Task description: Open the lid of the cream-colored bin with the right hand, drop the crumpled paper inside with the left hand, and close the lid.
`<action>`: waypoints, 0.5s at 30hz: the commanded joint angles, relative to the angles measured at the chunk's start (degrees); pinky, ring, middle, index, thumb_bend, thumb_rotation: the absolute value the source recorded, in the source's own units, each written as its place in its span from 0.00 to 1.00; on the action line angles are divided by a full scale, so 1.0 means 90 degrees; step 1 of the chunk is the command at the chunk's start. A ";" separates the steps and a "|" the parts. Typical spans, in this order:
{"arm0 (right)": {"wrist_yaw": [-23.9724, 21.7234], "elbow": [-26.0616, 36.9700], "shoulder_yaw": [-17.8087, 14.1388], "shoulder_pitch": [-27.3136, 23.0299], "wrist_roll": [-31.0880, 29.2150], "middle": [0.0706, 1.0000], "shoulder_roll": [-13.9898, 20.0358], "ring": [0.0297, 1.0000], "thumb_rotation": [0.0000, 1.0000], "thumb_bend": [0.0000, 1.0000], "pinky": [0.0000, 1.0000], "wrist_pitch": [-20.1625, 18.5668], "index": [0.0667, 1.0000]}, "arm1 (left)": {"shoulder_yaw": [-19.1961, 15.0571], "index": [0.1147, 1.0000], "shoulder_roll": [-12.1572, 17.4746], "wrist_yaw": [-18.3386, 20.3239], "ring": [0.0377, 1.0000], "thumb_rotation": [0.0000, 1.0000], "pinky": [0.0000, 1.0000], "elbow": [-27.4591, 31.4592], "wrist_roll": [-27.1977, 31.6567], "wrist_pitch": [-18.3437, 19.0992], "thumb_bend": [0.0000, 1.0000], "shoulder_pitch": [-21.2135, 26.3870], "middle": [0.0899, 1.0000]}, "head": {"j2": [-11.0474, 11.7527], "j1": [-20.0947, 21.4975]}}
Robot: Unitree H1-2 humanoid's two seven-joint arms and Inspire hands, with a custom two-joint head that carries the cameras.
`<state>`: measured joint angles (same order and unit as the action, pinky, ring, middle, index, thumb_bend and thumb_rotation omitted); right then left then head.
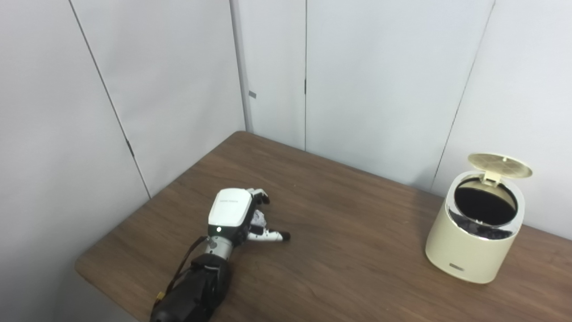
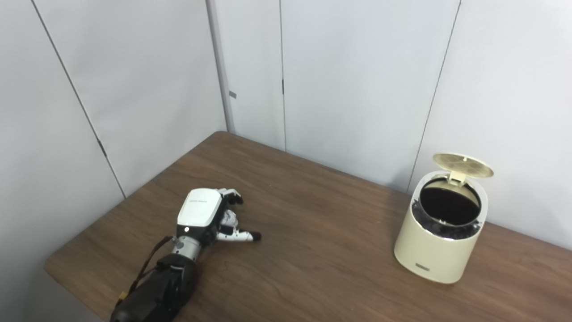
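The cream-colored bin (image 1: 469,243) stands on the right of the table. Its round lid (image 1: 499,165) is tipped up at the back, and the dark inside shows. My left hand (image 1: 237,214) lies low on the table at the left, far from the bin. Its fingers curl down over a small white crumpled paper (image 1: 258,219), which is mostly hidden beneath them. The thumb (image 1: 275,235) stretches out to the right along the tabletop. My right hand is outside both views.
The brown wooden table (image 1: 348,232) sits in a corner of grey-white wall panels. Its left edge runs close beside my left arm. The bin stands near the back wall on the right.
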<state>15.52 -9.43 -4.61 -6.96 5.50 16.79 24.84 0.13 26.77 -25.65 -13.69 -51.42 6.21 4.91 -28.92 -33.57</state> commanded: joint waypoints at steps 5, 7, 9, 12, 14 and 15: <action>-0.0133 -0.0161 -0.0220 0.0202 0.0058 0.67 0.0288 0.65 0.84 0.49 0.52 0.0229 0.64 | 0.0210 0.27 -0.0184 -0.0450 0.19 0.26 0.17 -0.0382 -0.0050 0.0099 0.66 -0.0150 0.23 | -0.0043 0.0027; -0.0163 -0.0120 -0.0255 0.0207 0.0088 0.66 0.0278 0.65 0.84 0.50 0.51 0.0227 0.63 | 0.0268 0.24 -0.0191 -0.0466 0.17 0.25 0.16 -0.0406 -0.0108 0.0163 0.67 -0.0164 0.20 | -0.0066 0.0035; -0.0182 -0.0083 -0.0282 0.0210 0.0135 0.66 0.0267 0.64 0.85 0.51 0.50 0.0223 0.63 | 0.0331 0.22 -0.0185 -0.0522 0.16 0.24 0.15 -0.0419 -0.0144 0.0177 0.68 -0.0184 0.19 | -0.0057 0.0054; -0.0296 -0.0091 -0.0332 0.0203 -0.0083 0.65 0.0211 0.63 0.83 0.53 0.50 0.0226 0.62 | 0.0427 0.19 -0.0143 -0.0720 0.14 0.23 0.13 -0.0498 -0.0182 0.0078 0.71 -0.0204 0.17 | -0.0058 0.0081; -0.0336 -0.0094 -0.0348 0.0199 -0.0120 0.65 0.0197 0.63 0.82 0.53 0.50 0.0228 0.62 | 0.0483 0.18 -0.0120 -0.0946 0.13 0.22 0.12 -0.0574 -0.0187 -0.0063 0.73 -0.0220 0.15 | -0.0058 0.0091; -0.0351 -0.0083 -0.0356 0.0200 -0.0112 0.65 0.0196 0.63 0.83 0.53 0.50 0.0227 0.62 | 0.0505 0.18 -0.0114 -0.1074 0.12 0.21 0.11 -0.0613 -0.0183 -0.0144 0.74 -0.0228 0.15 | -0.0058 0.0091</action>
<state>12.99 -9.40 -6.64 -6.70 4.14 16.83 24.85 2.99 27.31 -32.37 -15.26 -52.67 5.69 5.26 -29.36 -32.70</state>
